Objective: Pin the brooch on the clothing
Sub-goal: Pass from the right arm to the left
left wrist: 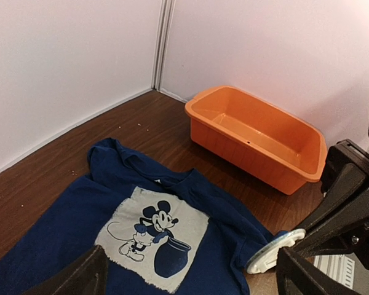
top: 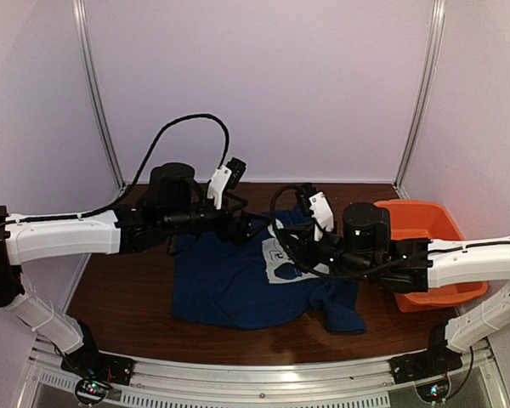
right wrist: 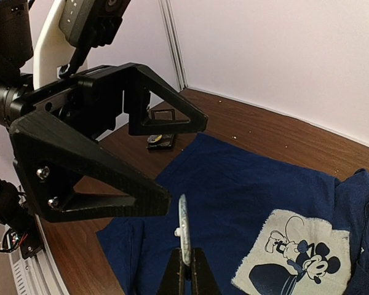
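The brooch [right wrist: 184,227] is being pinched by its lower edge between the closed fingers of the right gripper [right wrist: 186,253], and is being held upright above the clothing [right wrist: 234,190]. Just beyond it, the left gripper [right wrist: 181,166] is being presented wide open and empty, one finger close beside the badge. A hand-over or an opening of the pin is judged to be in preparation. The left fingers are best closed slowly on the disc's flat faces, with the right grip firm, so that the badge is not twisted loose. The brooch is being seen edge-on as a thin, pale silvery-blue disc with a small stud on one side. Farther off, the white print [right wrist: 295,252] is lying flat.
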Tool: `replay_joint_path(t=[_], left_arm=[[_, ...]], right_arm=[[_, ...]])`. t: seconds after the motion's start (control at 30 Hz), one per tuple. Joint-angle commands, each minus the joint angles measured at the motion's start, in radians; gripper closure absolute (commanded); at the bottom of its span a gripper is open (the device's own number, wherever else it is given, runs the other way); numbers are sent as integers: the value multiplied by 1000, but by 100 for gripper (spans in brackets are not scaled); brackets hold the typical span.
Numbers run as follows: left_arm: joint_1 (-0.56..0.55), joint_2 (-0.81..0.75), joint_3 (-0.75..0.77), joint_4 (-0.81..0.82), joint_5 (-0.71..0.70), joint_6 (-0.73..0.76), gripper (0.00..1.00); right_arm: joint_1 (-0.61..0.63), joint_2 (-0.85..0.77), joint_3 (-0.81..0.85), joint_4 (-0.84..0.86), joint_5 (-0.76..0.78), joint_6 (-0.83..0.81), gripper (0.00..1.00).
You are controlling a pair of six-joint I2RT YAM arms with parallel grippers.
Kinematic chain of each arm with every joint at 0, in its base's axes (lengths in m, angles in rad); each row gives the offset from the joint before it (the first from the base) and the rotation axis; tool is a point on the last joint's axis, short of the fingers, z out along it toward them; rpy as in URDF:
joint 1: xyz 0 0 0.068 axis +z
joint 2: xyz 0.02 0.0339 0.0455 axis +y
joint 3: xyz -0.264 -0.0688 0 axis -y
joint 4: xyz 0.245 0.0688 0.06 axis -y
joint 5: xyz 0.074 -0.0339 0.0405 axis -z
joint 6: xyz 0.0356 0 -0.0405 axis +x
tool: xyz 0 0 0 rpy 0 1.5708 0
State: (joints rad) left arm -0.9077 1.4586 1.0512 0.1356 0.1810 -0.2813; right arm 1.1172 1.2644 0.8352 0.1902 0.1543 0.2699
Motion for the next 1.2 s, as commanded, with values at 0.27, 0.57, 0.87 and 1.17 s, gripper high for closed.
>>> replay_joint_path(t=[0.27, 0.57, 0.87, 1.17], left_arm=[[-17, 22, 6, 22, 24, 26, 5], [-23, 29, 7, 20, 30, 28, 5], [-27, 32, 12, 15, 34, 30, 5], [-28, -33, -16, 21, -84, 63, 5]], right_arm=[[12, -2, 7, 11, -9, 11, 100], [13, -3, 21, 13, -24, 12, 100], [13, 12, 45, 37, -34, 15, 100], [12, 9, 46, 21, -29, 15, 100]])
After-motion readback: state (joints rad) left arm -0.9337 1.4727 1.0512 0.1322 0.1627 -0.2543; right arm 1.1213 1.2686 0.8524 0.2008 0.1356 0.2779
